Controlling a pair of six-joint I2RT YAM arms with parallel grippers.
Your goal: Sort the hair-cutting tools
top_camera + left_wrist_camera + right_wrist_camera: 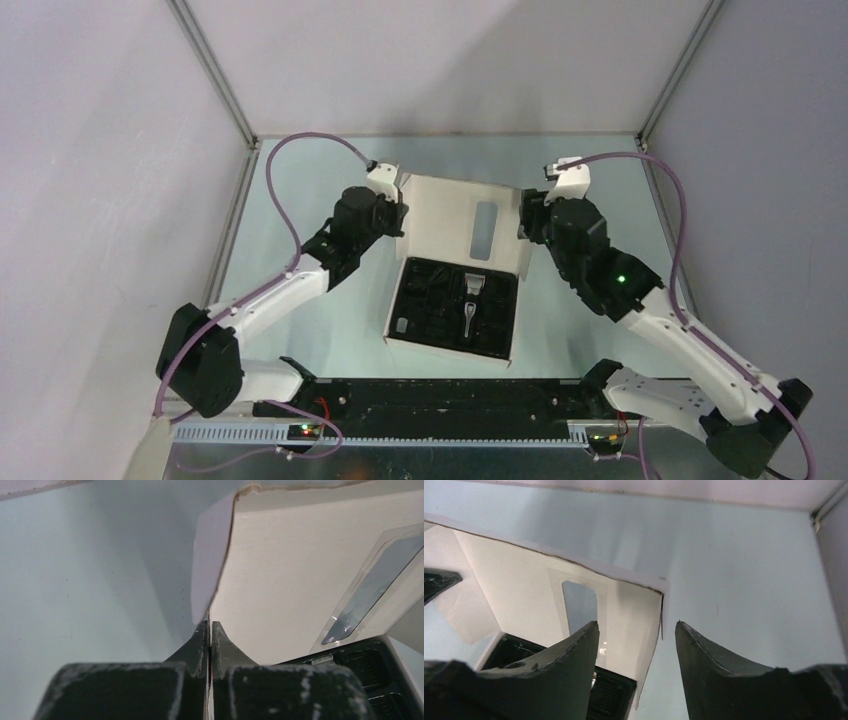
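A flat white box [400, 345] lies open in the middle of the table. Its black insert [440, 300] holds the hair-cutting tools, among them a clipper with a silvery tip [472, 300]. The lid [450, 220] stands raised at the far side, with a clear window [483, 230]. My left gripper [400, 215] [210, 625] is shut on the lid's left side flap [210, 555]. My right gripper [525, 222] [636, 625] stands open, and the lid's right edge [651, 630] is just beyond its fingertips. Part of the insert [609, 695] shows below.
The box sits on a pale green table [300, 320] enclosed by white walls with metal corner posts [215, 70]. Purple cables [300, 150] loop over both arms. A black rail [450, 395] runs along the near edge between the arm bases.
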